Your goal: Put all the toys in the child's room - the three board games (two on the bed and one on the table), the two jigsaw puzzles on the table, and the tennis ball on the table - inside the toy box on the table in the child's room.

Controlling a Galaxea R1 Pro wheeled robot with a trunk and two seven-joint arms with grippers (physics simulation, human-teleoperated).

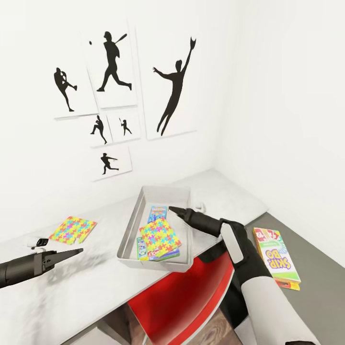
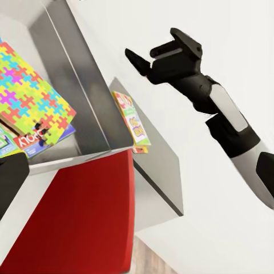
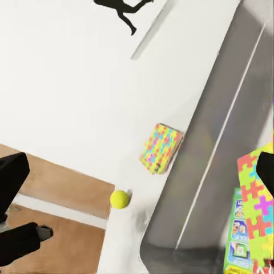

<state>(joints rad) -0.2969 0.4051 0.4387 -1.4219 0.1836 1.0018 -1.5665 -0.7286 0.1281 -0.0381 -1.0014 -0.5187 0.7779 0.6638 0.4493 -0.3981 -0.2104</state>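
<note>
Two printed cardboard game boxes and one confetti-coloured puzzle mat lay in our grey bin; outside waited another mat left, the Skip-Bo box right, a yellow-green ball. Our right gripper hung open, empty; the left gripper we couldn't tell.

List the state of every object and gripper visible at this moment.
Light grey toy box: holds puzzle mat and game boxes.
Multicoloured puzzle mat on desk: lying flat, outside box.
Skip-Bo game box: outside, on lower section.
Yellow-green tennis ball: on desk, outside.
Right gripper: jaws open, empty.
Left gripper: unclear.
</note>
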